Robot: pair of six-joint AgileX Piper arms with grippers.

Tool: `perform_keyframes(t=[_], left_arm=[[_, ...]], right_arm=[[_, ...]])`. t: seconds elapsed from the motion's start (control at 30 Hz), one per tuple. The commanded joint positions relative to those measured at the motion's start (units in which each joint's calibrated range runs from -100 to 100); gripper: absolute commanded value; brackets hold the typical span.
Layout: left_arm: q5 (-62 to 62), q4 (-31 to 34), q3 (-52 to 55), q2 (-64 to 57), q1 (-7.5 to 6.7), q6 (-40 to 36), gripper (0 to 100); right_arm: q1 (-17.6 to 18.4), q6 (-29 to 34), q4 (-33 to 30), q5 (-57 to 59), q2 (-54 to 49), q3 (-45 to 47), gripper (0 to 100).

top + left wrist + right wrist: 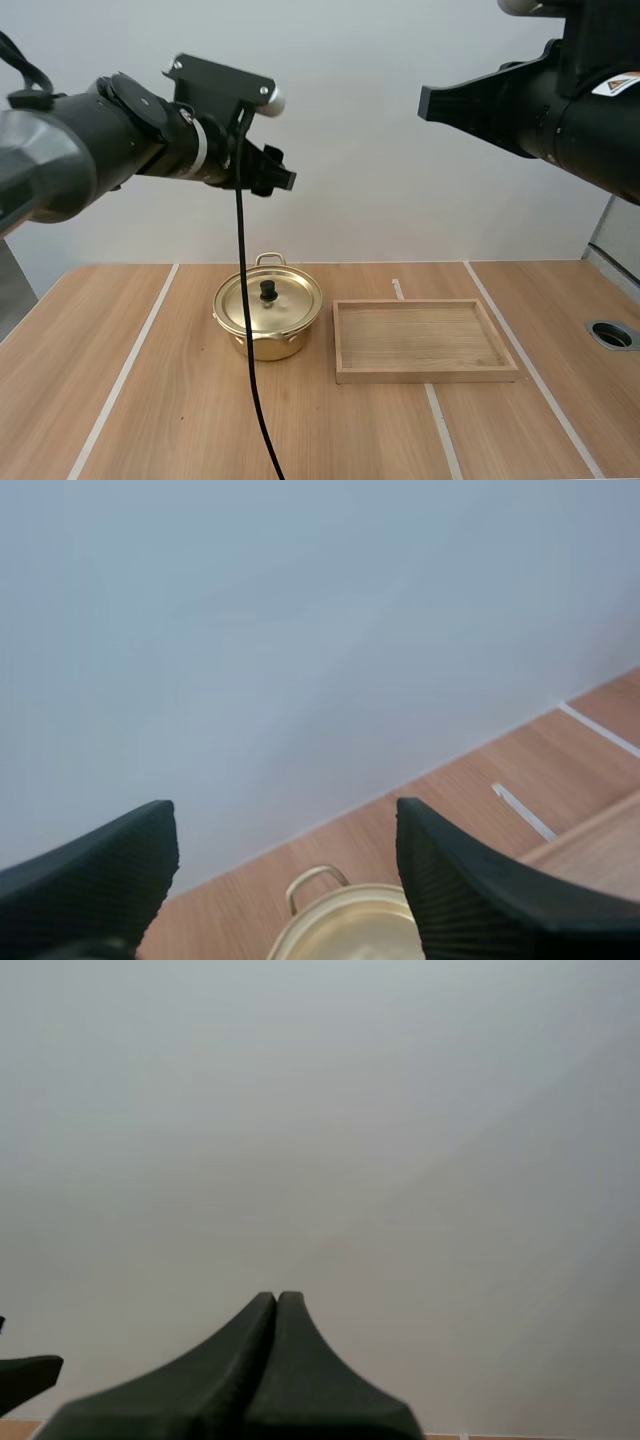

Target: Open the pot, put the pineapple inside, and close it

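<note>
The task is judged to be at its very end. The pot [262, 345] is seen at the centre of the high view, standing on the bench [150, 400] just left of the wooden tray [425, 375], and its lid [290, 305] with the black knob [268, 290] is seated on it, so the pot has been closed again. The left hand [278, 176] is held high in the upper left of the frame, above the pot and well apart from it; its fingers [110, 870] are spread wide, released and grasping nothing. The right hand [428, 103] is raised at the upper right, its fingers pressed together on nothing. Lifting the lid, placing the pineapple inside and closing the pot are all done.
</note>
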Motion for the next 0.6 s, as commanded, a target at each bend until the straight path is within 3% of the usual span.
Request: perform_keyframes(t=[0.0, 0.13, 0.37, 0.43, 0.57], left_arm=[[-9.05, -0.58, -0.26, -8.27, -0.09, -1.1, 100], [-10.78, -0.58, -0.26, -15.55, -0.09, -1.25, 99], [-10.78, -0.43, -0.26, -26.27, -0.09, -6.29, 83], [-10.44, -0.3, -0.26, -28.8, -0.09, -6.98, 70], [-10.44, -0.3, -0.26, -33.87, -0.09, -7.81, 30]], right_arm=[[-0.18, -0.06, 3.08, -3.78, -0.46, -0.12, 0], [-0.45, -2.49, 3.07, -7.71, -0.34, -0.12, 0], [-0.55, -3.4, 4.31, -8.18, 0.56, -0.12, 0], [-0.55, -3.4, 4.31, -8.18, 0.98, -0.12, 0], [-0.55, -3.4, 5.84, -7.63, 0.96, -0.12, 0]])
